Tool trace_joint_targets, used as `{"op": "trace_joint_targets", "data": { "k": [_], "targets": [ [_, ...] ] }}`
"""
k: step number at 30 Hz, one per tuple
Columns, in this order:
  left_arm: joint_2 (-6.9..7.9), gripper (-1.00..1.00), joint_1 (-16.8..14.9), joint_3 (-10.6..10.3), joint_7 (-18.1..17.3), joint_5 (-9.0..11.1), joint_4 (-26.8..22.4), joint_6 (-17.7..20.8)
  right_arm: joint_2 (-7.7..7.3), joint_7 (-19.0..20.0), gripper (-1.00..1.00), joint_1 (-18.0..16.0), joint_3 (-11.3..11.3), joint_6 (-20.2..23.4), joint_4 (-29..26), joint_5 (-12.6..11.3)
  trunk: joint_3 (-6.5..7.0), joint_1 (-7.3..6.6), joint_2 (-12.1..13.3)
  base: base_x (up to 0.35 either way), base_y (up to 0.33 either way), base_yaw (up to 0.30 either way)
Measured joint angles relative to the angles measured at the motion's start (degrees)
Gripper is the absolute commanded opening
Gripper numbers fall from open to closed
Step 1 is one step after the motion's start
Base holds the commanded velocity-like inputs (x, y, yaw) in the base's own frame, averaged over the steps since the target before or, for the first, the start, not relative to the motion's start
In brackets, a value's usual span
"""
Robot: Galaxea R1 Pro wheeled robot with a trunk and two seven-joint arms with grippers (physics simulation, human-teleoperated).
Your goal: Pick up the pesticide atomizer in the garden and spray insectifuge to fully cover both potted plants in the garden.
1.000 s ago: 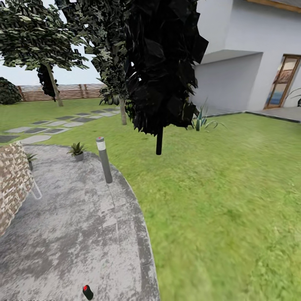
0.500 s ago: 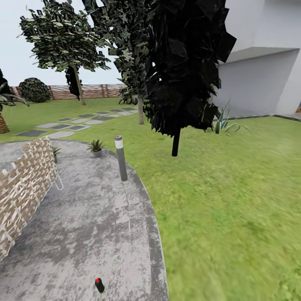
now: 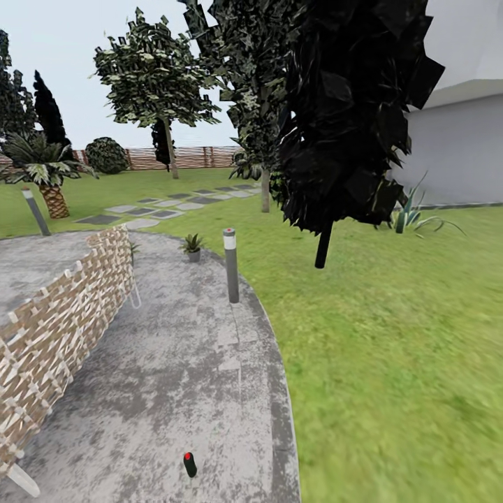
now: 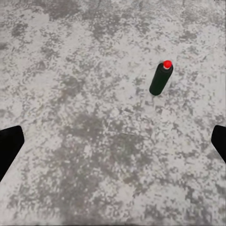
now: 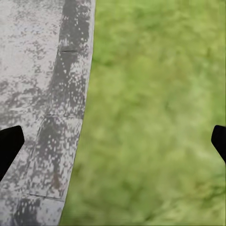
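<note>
The pesticide atomizer [image 3: 189, 464], a small dark bottle with a red spot on top, stands upright on the grey paved patio [image 3: 175, 363] close to me. In the left wrist view the atomizer [image 4: 161, 78] is ahead of my left gripper [image 4: 113, 146], which is open, its dark fingertips [image 4: 8, 146] wide apart over bare paving. My right gripper [image 5: 113, 143] is open too, hovering over the patio's edge and the lawn [image 5: 155, 108]. One potted plant [image 3: 192, 246] sits at the patio's far rim. A second potted plant [image 3: 133, 248] peeks from behind a woven screen.
A woven wicker screen [image 3: 63, 314] runs along the patio's left side. A grey bollard lamp [image 3: 230, 265] stands on the far rim, another lamp [image 3: 35, 212] far left. Dark trees [image 3: 349, 119], a palm [image 3: 45, 168], stepping stones [image 3: 161, 207], the wooden fence [image 3: 202, 156] and a house wall [image 3: 461, 147] lie beyond.
The head camera has swung left, so the whole picture has shifted right and more of the wicker screen and the palm have come into view. The things themselves have not moved.
</note>
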Motion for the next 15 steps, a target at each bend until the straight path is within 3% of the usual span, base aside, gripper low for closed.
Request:
{"op": "trace_joint_targets", "data": {
  "k": [5, 15],
  "targets": [
    [0.13, 1.0, 0.0, 0.03, 0.0, 0.02, 0.01, 0.0, 0.04, 0.02, 1.0, 0.02, 0.0, 0.0, -0.06, 0.0, 0.0, -0.01, 0.0, 0.033, -0.037, 0.279],
    [0.18, 1.0, 0.0, 0.01, 0.0, 0.06, 0.06, 0.0, 0.01, 0.01, 1.0, 0.02, 0.0, 0.01, -0.08, 0.0, -0.07, -0.01, 0.0, 0.138, -0.215, 0.279]
  ]
}}
